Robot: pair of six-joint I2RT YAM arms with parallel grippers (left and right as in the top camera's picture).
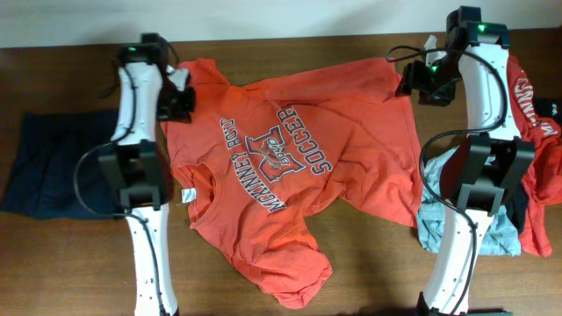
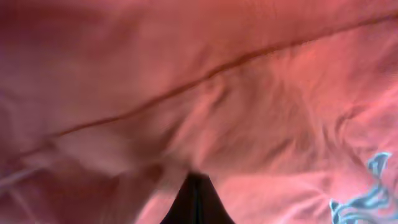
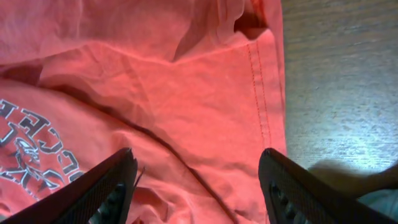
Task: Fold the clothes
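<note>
Presently: orange shirt (image 1: 290, 167), spread print-up across the middle of the table (image 1: 378, 281), crumpled in places.
Left gripper (image 1: 180, 98) stood closed at the shirt's upper-left edge, its camera filled with orange cloth; whether cloth was pinched could not be told. Right gripper (image 3: 196, 180) hung with jaws wide apart above the stitched hem at the shirt's upper-right corner, gripping nothing. Navy garment (image 1: 44, 167) lay left of the shirt; grey-blue garment (image 1: 439, 224) and red tee (image 1: 536, 114) were heaped at right.
</note>
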